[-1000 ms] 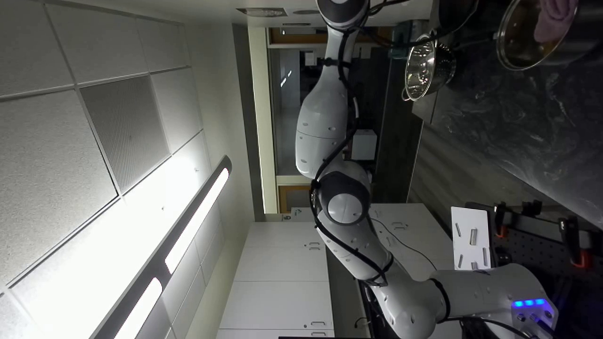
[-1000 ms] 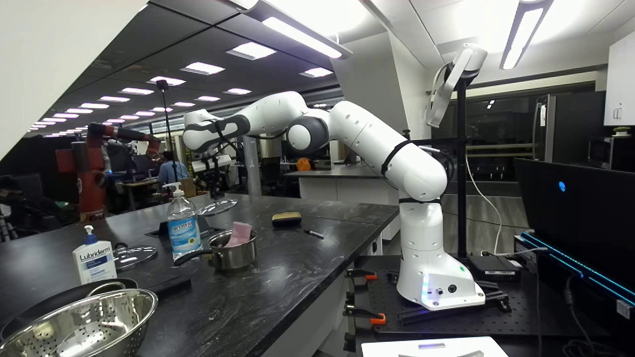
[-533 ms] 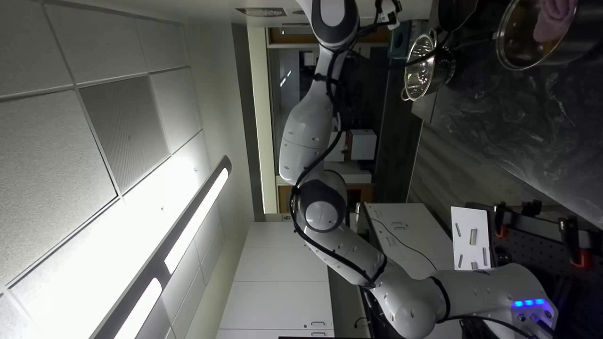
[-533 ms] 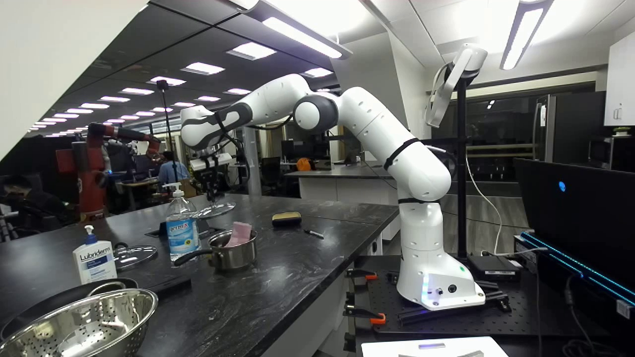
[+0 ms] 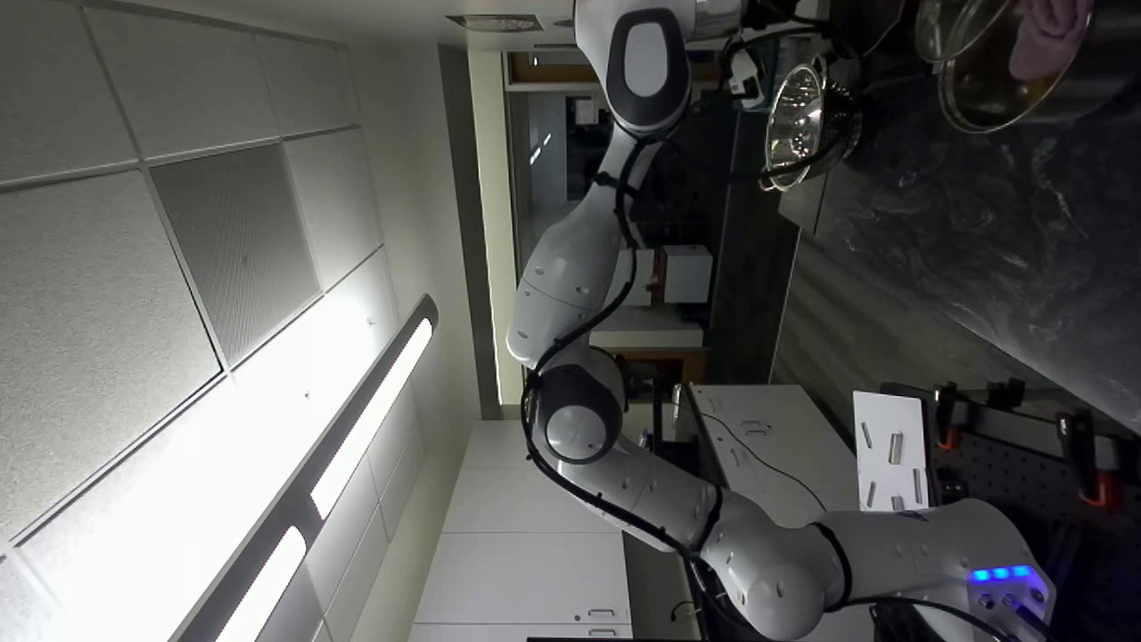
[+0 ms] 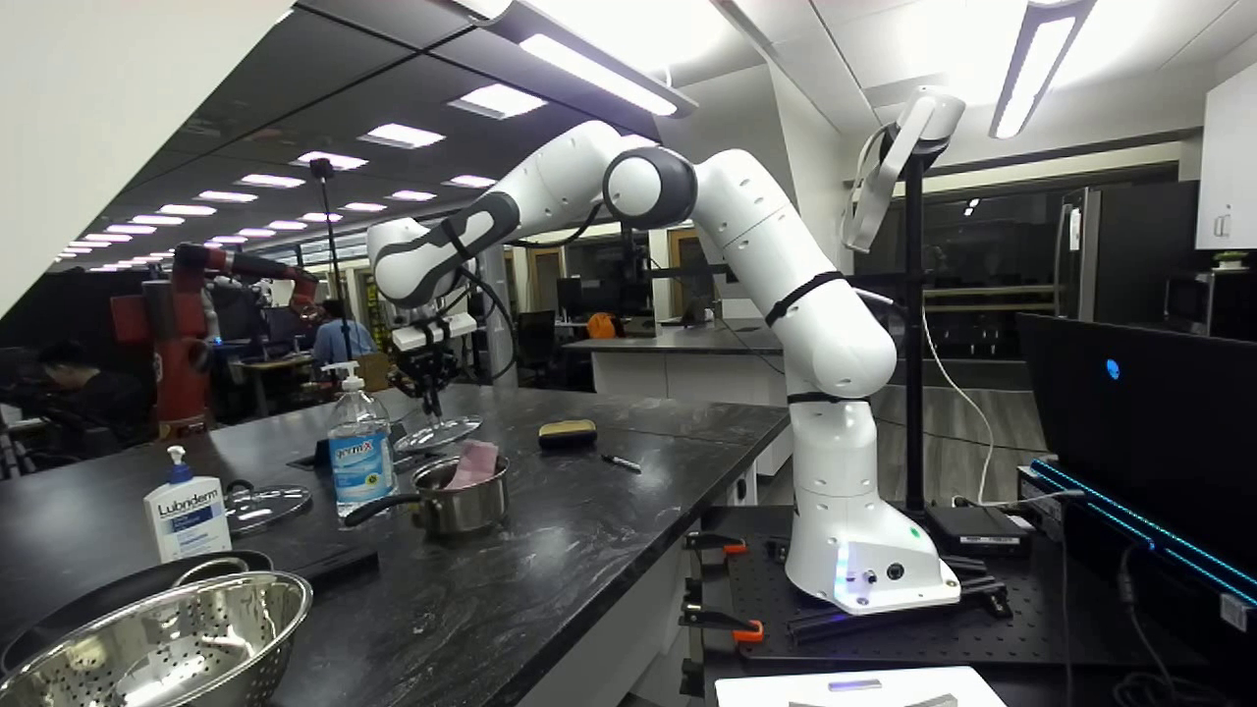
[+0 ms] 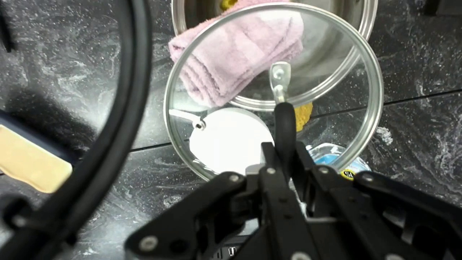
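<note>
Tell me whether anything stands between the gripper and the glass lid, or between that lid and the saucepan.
Nothing stands between the gripper and the glass lid: it is shut on the black handle. Between lid and saucepan, a folded pink towel is in the way, sticking up from the saucepan.

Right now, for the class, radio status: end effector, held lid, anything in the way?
End effector shut on black handle of glass lid. Lid aloft, not seated on pot. Possible snag: pink cloth jutting from pot.
</note>
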{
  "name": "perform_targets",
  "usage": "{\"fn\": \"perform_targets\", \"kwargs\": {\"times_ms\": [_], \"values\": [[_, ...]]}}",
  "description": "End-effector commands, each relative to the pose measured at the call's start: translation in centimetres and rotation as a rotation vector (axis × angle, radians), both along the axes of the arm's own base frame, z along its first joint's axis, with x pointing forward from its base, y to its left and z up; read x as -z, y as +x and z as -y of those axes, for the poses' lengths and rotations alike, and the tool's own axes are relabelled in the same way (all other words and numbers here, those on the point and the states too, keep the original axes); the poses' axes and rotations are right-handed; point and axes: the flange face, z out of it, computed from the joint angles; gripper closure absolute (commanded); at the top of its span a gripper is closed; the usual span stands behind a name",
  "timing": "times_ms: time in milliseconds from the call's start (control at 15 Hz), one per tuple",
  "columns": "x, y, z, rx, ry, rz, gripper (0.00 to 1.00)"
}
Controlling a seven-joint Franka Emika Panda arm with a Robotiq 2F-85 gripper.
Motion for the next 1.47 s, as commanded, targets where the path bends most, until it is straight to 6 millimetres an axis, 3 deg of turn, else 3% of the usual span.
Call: {"fn": "perform_targets", "kwargs": {"times_ms": [0, 400, 1000, 1400], "values": [[-2.1, -3.2, -1.1, -0.05, -0.004, -0.001, 0.96], [-2.3, -5.5, -2.0, -0.077, -0.013, 0.01, 0.96], [2.0, -6.9, -2.6, -0.108, -0.005, -0.002, 0.96], [3.8, -7.0, -2.6, -0.136, -0.039, 0.008, 0.96]]}}
